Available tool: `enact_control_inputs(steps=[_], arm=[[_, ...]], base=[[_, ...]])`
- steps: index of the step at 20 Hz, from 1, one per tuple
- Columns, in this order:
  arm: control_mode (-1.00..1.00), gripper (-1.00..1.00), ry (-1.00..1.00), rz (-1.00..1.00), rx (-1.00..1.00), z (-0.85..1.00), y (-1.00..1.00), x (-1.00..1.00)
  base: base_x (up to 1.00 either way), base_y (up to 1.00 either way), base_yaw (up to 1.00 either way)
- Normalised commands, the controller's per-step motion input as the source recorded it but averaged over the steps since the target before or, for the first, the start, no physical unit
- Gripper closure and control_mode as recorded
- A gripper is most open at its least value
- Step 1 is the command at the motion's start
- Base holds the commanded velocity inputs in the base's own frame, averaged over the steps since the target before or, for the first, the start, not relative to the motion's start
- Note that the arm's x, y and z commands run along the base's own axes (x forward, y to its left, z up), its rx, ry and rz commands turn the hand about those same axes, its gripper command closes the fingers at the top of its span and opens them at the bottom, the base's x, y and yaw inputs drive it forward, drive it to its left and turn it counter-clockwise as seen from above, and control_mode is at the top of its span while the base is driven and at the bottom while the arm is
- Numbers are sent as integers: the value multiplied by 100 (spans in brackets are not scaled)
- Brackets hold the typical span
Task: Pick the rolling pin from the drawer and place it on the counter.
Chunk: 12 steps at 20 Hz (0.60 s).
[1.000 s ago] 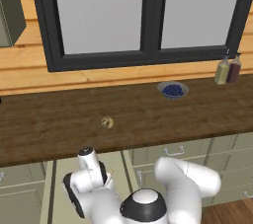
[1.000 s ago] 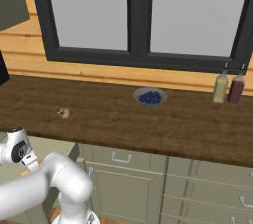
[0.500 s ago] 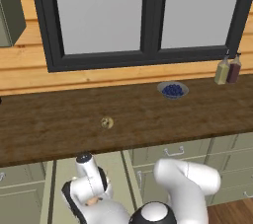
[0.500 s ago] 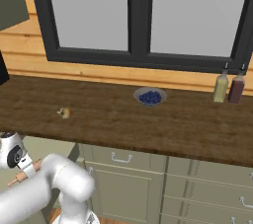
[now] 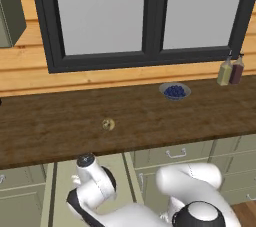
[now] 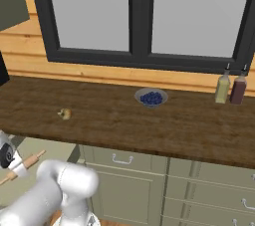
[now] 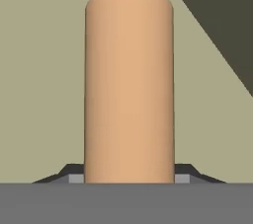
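The rolling pin point(image 7: 129, 85), a light tan wooden cylinder, runs up the middle of the hand view with one thin handle at the top. My gripper point(image 7: 129, 178) is shut on it, a dark finger tip point(image 7: 74, 177) pressed against each side. In the right base view the rolling pin point(image 6: 31, 162) is held slanted in my gripper point(image 6: 19, 169), lifted over the open drawer point(image 6: 52, 148). The left base view shows the arm reaching down over the drawer point(image 5: 62, 173), below the dark brown counter point(image 5: 150, 116).
On the counter sit a small round yellowish-brown knob-like thing point(image 5: 108, 124), a bowl of blueberries point(image 5: 174, 91) and two bottles point(image 5: 230, 70) at the right by the plank wall. Closed green drawers point(image 6: 124, 160) lie to the right of the open one.
The hand has risen a little, lifting the rolling pin with it. The things on the counter have not moved.
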Motion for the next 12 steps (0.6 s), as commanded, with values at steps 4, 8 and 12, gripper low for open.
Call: enact_control_inputs(steps=[4, 8, 12], arm=[[-100, 100, -10, -3, 0, 100, 0, -25], [-100, 100, -11, -7, 0, 100, 0, -13], [-100, 100, -7, -4, -1, 100, -6, 20]], base=[[0, 0, 0], [0, 0, 0], [0, 0, 0]])
